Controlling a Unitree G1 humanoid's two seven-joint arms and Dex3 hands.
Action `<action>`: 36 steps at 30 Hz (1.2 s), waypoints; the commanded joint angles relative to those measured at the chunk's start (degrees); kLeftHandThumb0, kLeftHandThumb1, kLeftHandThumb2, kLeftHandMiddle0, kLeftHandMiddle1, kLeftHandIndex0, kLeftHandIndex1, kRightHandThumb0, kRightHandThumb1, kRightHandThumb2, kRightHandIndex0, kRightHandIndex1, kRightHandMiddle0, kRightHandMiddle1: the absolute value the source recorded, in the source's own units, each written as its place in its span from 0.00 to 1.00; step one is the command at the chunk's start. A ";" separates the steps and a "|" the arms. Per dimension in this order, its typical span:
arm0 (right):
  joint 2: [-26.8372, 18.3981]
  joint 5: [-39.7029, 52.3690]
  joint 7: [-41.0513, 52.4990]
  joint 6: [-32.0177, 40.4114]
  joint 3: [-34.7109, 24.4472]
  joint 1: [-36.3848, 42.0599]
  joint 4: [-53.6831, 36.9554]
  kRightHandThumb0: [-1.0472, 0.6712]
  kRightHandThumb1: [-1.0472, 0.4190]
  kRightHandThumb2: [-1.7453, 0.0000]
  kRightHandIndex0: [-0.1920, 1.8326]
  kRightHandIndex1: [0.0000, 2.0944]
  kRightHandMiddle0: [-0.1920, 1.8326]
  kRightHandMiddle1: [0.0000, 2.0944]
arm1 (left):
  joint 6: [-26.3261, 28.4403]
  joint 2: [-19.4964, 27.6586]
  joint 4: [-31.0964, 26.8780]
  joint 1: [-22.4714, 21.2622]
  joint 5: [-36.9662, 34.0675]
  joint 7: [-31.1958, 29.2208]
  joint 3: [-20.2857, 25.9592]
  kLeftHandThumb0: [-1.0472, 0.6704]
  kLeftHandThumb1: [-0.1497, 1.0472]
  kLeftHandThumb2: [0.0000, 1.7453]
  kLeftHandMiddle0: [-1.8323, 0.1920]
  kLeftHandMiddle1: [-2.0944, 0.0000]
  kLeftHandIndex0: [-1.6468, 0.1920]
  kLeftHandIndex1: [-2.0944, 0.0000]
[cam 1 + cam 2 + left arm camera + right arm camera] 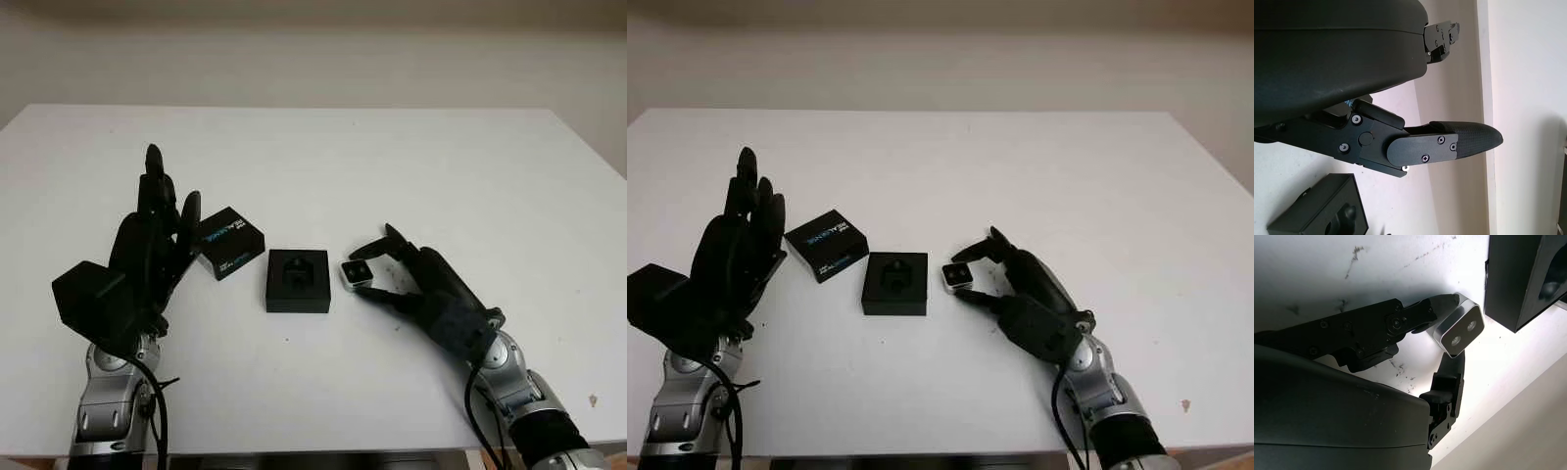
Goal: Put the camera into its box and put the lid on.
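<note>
Silver-grey with a dark face, the small camera (356,272) sits pinched between the fingertips (1447,301) of the right hand (416,284), right of the frame's centre in the head views. It is just beside the right edge of the box (298,281), apart from it by a narrow gap, and low over the white table (411,166); whether it touches the tabletop cannot be told. In the right wrist view two lenses show on the camera's dark face, with one finger pressing on one side and another finger on the opposite side.

The box is black, square and open, with a moulded recess in its middle, and lies near the centre of the frame. Its lid (231,242), black with blue lettering on its side, lies on the table just to the upper left of the box, turned at an angle.

The left hand (147,250) stands raised at the left of the frame, beside the lid, open and holding nothing, its fingers pointing up toward the table's far edge.
</note>
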 commanded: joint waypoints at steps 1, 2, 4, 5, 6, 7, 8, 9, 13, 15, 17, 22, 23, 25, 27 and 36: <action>0.07 -0.14 0.96 -0.18 1.25 0.45 3.81 0.38 0.05 0.97 0.23 0.04 0.28 0.60 | -0.33 0.37 -0.35 -0.58 0.25 0.01 -0.15 0.17 1.00 0.29 1.00 1.00 1.00 1.00; -0.01 -0.20 1.07 -0.56 1.40 0.12 4.39 0.38 0.04 0.97 0.24 0.04 0.28 0.61 | -0.29 0.37 -0.35 -0.58 0.21 -0.02 -0.14 0.17 1.00 0.29 1.00 1.00 1.00 1.00; -0.20 -0.06 1.86 -1.24 1.65 -0.60 5.59 0.38 0.04 0.97 0.24 0.04 0.28 0.63 | -0.31 0.27 -0.27 -0.63 0.04 -0.03 -0.08 0.17 1.00 0.29 1.00 1.00 1.00 1.00; -0.26 0.07 2.29 -1.57 1.71 -0.88 6.10 0.37 0.04 0.97 0.24 0.03 0.28 0.64 | -0.35 0.23 -0.23 -0.63 -0.04 -0.04 -0.06 0.17 1.00 0.29 1.00 1.00 1.00 1.00; -0.30 0.35 2.94 -1.60 1.71 -1.12 6.47 0.37 0.04 0.97 0.24 0.03 0.28 0.65 | -0.45 0.21 -0.17 -0.63 -0.11 -0.09 -0.03 0.17 1.00 0.29 1.00 1.00 1.00 1.00; -0.31 0.68 3.51 -1.71 1.66 -1.27 6.76 0.38 0.04 0.97 0.24 0.03 0.28 0.66 | -0.48 0.21 -0.12 -0.61 -0.16 -0.13 -0.02 0.17 1.00 0.29 1.00 1.00 1.00 1.00; -0.34 0.84 3.88 -1.89 1.70 -1.43 6.99 0.38 0.04 0.97 0.24 0.03 0.28 0.66 | -0.48 0.28 -0.07 -0.61 -0.13 -0.19 -0.04 0.17 1.00 0.29 1.00 1.00 1.00 1.00; -0.31 1.28 4.33 -2.27 1.62 -1.52 7.30 0.38 0.04 0.97 0.24 0.03 0.28 0.66 | -0.63 0.31 0.07 -0.60 -0.22 -0.32 -0.01 0.17 1.00 0.29 1.00 1.00 1.00 1.00; 0.19 3.12 4.93 -4.48 1.01 -1.67 8.75 0.37 0.04 0.97 0.26 0.04 0.28 0.69 | -0.21 0.26 -0.11 -0.47 -0.24 -0.27 -0.02 0.18 1.00 0.29 1.00 1.00 1.00 1.00; 0.91 4.33 4.65 -4.99 0.40 -1.47 9.08 0.38 0.04 0.97 0.27 0.04 0.26 0.73 | -0.19 0.32 0.01 -0.48 -0.38 -0.39 0.04 0.18 1.00 0.29 1.00 1.00 1.00 1.00; 1.50 5.14 4.23 -5.79 0.06 -1.29 9.33 0.39 0.03 0.97 0.28 0.05 0.24 0.77 | -0.35 0.52 0.17 -0.44 -0.36 -0.58 0.05 0.18 1.00 0.29 1.00 1.00 1.00 1.00; 2.96 7.00 3.42 -6.59 -0.78 -0.79 8.47 0.40 0.01 0.97 0.30 0.06 0.21 0.82 | 0.16 0.69 0.06 -0.40 -0.32 -0.45 0.27 0.18 1.00 0.29 1.00 1.00 1.00 1.00; 3.34 7.45 3.22 -6.78 -1.11 -0.78 8.34 0.40 0.01 0.97 0.31 0.06 0.21 0.82 | 0.21 0.78 0.09 -0.39 -0.40 -0.54 0.34 0.18 1.00 0.29 1.00 1.00 1.00 1.00; 3.94 8.37 2.95 -7.26 -1.73 -0.84 8.09 0.40 0.02 0.97 0.32 0.07 0.21 0.84 | 0.11 1.05 0.14 -0.32 -0.52 -0.90 0.41 0.18 1.00 0.29 1.00 1.00 1.00 1.00; 4.32 9.32 3.00 -7.56 -2.30 -0.94 7.68 0.40 0.02 0.97 0.32 0.07 0.21 0.85 | 0.18 1.29 0.13 -0.30 -0.60 -1.10 0.48 0.18 1.00 0.29 1.00 1.00 1.00 1.00; 6.20 17.76 7.18 -1.00 -6.37 -0.22 0.19 0.39 0.03 0.97 0.28 0.09 0.23 0.83 | 0.68 1.89 0.13 -0.37 -1.00 -1.64 0.63 0.18 1.00 0.29 1.00 1.00 1.00 1.00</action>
